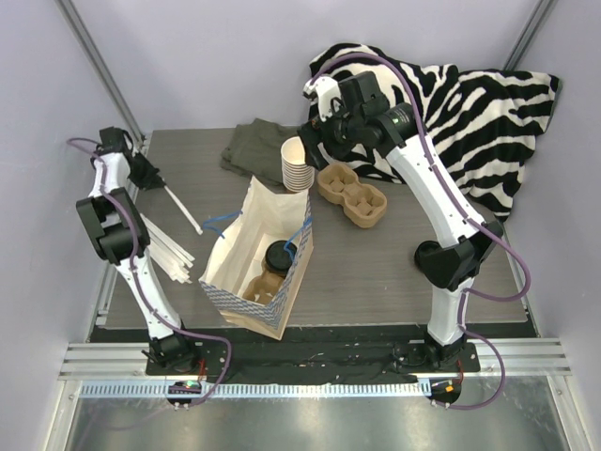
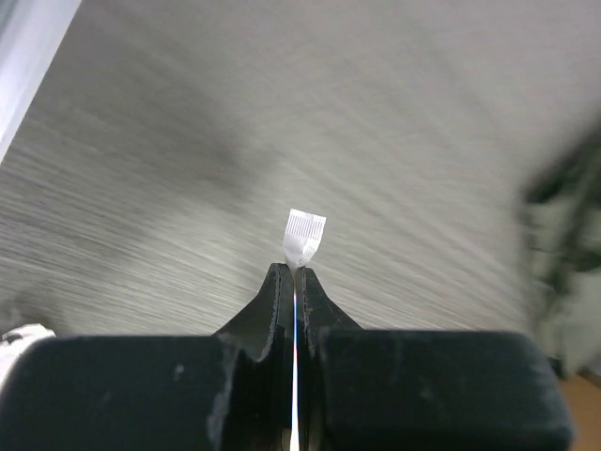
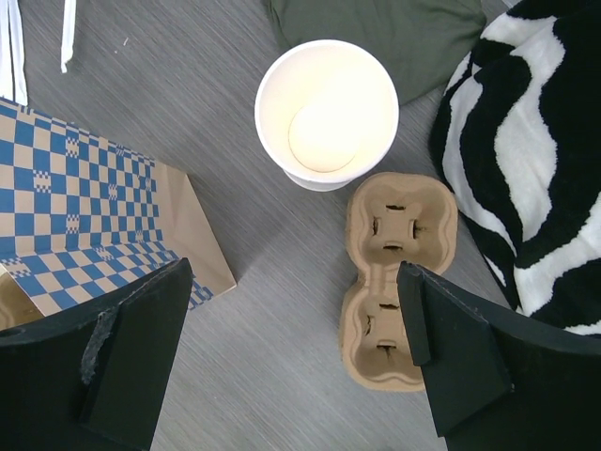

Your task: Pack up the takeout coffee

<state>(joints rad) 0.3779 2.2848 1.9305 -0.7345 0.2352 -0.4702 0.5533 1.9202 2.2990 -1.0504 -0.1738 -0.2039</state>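
The takeout coffee point(image 1: 280, 255), a brown cup with a black lid, sits inside the open paper bag point(image 1: 235, 246) at the middle of the table. My left gripper point(image 1: 147, 173) is at the far left of the table, well away from the bag. It is shut on a thin white wrapped straw point(image 1: 184, 209), whose end point(image 2: 305, 237) sticks out past the closed fingertips point(image 2: 282, 282). My right gripper point(image 3: 291, 282) hangs open and empty above the table, between the bag's blue-checked side point(image 3: 84, 202) and the cardboard cup carrier point(image 3: 392, 282).
A stack of cream-and-brown cups point(image 1: 297, 165) stands behind the bag, next to the carrier point(image 1: 352, 194). A green cloth point(image 1: 255, 148) lies at the back and a zebra-striped cloth point(image 1: 474, 117) at the back right. More white straws point(image 1: 169, 252) lie left of the bag.
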